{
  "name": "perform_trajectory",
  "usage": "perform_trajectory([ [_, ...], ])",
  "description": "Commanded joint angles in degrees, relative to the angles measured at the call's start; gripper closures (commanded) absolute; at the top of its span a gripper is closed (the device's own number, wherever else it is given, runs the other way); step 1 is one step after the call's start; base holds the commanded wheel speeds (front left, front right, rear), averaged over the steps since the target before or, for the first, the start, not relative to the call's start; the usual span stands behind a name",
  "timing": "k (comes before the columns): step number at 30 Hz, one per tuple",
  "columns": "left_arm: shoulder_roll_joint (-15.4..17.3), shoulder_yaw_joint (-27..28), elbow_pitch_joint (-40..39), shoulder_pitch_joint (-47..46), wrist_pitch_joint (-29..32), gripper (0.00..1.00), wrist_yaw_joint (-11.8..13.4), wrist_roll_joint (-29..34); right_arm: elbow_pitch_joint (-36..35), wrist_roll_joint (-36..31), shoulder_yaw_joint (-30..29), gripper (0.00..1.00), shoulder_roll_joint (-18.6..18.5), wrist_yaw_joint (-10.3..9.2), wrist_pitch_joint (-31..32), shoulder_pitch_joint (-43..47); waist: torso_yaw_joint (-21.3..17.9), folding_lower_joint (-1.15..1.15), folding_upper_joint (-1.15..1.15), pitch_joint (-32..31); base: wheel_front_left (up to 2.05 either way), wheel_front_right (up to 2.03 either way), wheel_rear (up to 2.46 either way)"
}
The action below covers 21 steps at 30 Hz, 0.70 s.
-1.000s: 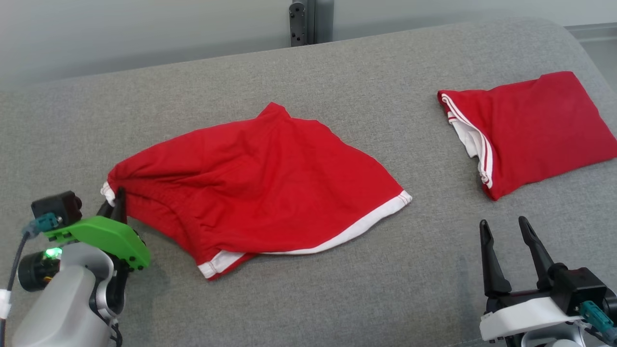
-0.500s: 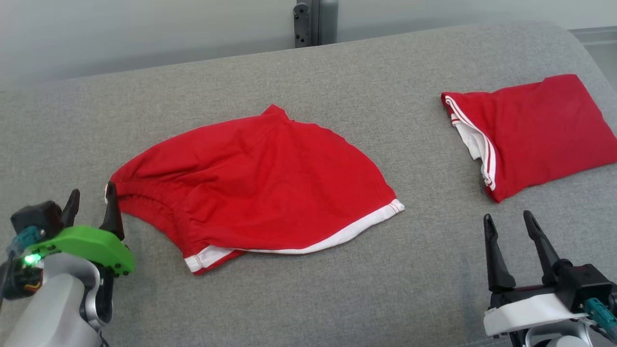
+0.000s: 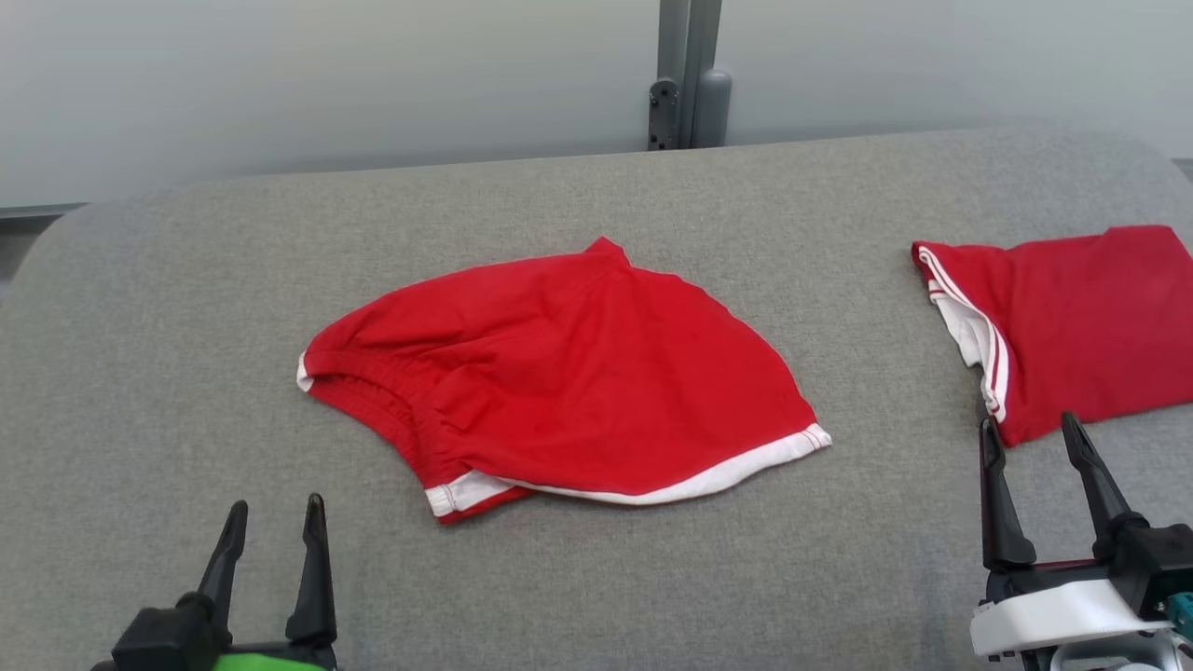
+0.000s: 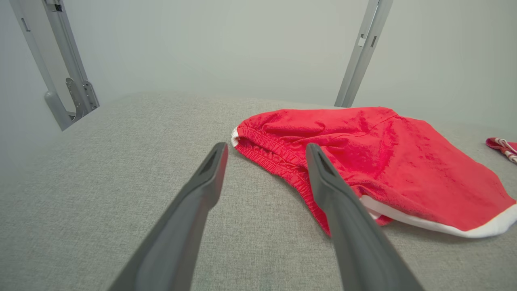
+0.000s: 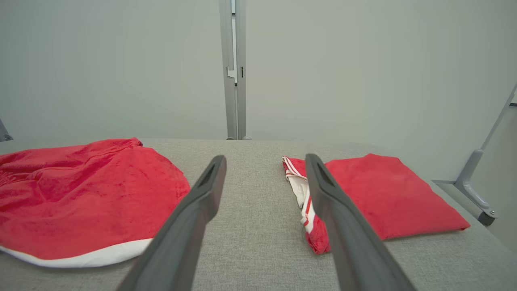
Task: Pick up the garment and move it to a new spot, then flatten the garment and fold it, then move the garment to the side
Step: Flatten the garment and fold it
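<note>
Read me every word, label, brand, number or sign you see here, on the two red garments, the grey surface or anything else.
None: there is no readable text in any view.
The unfolded red garment shows only plain red cloth with a white hem, the folded red garment only white stripes, and the grey padded surface only bare weave.

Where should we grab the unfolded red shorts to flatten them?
Probably the elastic waistband at the unfolded red shorts' left end, approached from the left by the open left gripper: that gathered edge stands slightly raised and faces it, while the rest lies flat.
</note>
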Motion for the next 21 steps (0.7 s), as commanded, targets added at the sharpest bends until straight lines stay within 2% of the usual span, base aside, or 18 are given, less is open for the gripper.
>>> perform_trajectory([
  [1,-0.4,1.1,-0.8,1.9,-0.1,0.00,-1.4,2.3,0.2,0.0,0.0,0.00,-0.2,-0.08,-0.2,0.9,2.4,0.00,0.00,-2.8,0.00,0.00,0.00],
  [9,-4.6,6.5,-4.0,7.9,-0.1,0.00,-7.6,9.4,1.9,0.7,-0.1,0.00,0.0,-0.08,-0.2,1.9,2.1,0.00,0.00,-3.8,0.00,0.00,0.00],
  [15,-6.0,7.8,-3.7,7.8,-0.1,0.00,-8.9,11.3,2.9,1.1,0.1,0.00,0.0,-0.08,-0.2,1.6,1.7,0.00,0.00,-3.6,0.00,0.00,0.00],
  [18,-6.5,6.4,-3.1,6.5,-0.1,0.00,-9.0,10.9,2.8,2.2,1.0,0.00,0.0,-0.08,-0.2,-0.6,1.5,0.00,0.00,-2.5,0.00,0.00,0.00],
  [21,-4.5,0.6,1.2,4.7,-0.1,0.00,-9.1,10.3,8.6,3.2,4.4,0.00,-0.7,-0.07,-0.2,-2.8,1.6,0.00,0.00,-0.8,0.00,0.00,0.00],
])
